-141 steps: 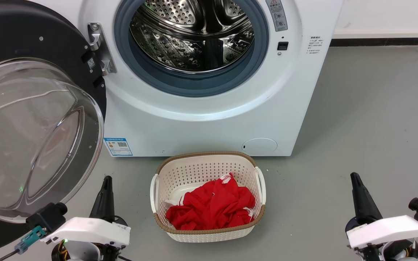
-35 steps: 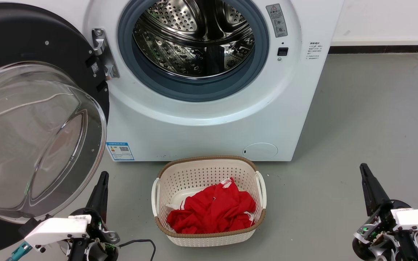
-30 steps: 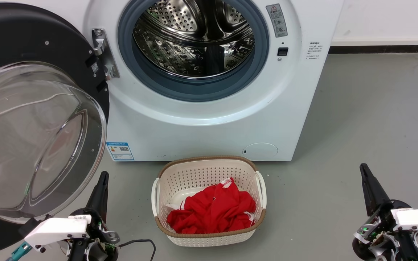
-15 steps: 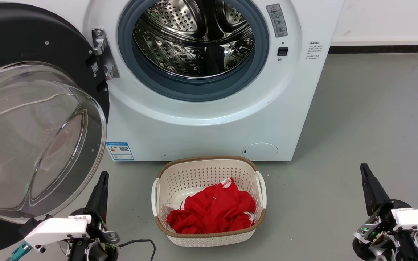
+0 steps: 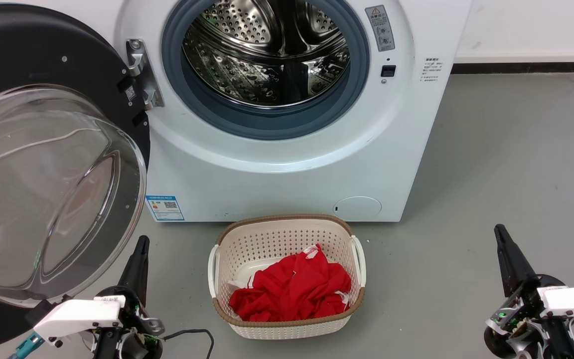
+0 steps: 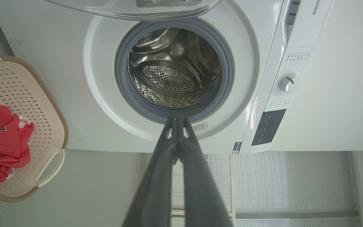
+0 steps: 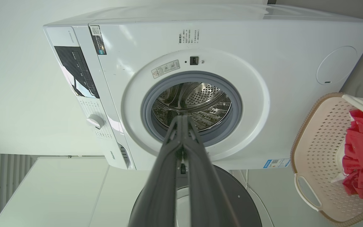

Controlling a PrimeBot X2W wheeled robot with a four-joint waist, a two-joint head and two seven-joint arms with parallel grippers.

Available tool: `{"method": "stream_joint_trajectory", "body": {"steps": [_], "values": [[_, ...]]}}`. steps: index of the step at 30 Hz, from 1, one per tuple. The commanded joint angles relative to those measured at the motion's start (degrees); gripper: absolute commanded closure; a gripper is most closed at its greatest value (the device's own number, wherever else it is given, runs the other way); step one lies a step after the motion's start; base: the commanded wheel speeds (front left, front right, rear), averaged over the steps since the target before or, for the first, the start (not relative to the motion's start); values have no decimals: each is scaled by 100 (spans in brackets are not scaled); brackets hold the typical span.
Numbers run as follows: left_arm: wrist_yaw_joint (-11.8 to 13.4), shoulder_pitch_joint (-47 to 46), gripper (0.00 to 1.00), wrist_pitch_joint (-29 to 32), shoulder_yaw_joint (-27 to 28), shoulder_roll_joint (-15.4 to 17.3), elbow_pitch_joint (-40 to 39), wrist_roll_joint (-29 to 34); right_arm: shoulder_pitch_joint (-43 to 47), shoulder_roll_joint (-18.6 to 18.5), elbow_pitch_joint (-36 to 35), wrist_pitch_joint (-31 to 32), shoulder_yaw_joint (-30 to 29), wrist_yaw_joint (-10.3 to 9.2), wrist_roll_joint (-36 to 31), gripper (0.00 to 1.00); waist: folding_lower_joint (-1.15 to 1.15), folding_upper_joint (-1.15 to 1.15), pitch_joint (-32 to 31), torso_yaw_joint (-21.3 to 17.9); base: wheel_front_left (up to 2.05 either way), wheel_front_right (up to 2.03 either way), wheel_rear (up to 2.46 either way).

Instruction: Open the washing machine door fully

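Left claw (image 5: 142, 241), right claw (image 5: 499, 229) re-angled; door (image 5: 43, 174) open

Since the earliest picture the head camera has tipped, so everything sits slightly lower. Both wrists have rolled: the left white cover (image 5: 77, 313) now lies left of the left tool (image 5: 142, 243), the right white cover (image 5: 573, 300) right of the right tool (image 5: 500, 231), and a black cable (image 5: 195, 332) has appeared beside the left tool's base.

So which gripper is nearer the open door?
The left gripper: its shut fingers rise close beside the glass bowl of the washing machine door, while the right gripper sits far off, beyond the laundry basket.
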Motion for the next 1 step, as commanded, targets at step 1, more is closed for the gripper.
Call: {"method": "stream_joint_trajectory", "body": {"steps": [1], "values": [[-24,-39,100,17,15,-8,1,1,-59,12,9,9,-11,-2,-28,100,0,0,0,0,0,0,0]]}}
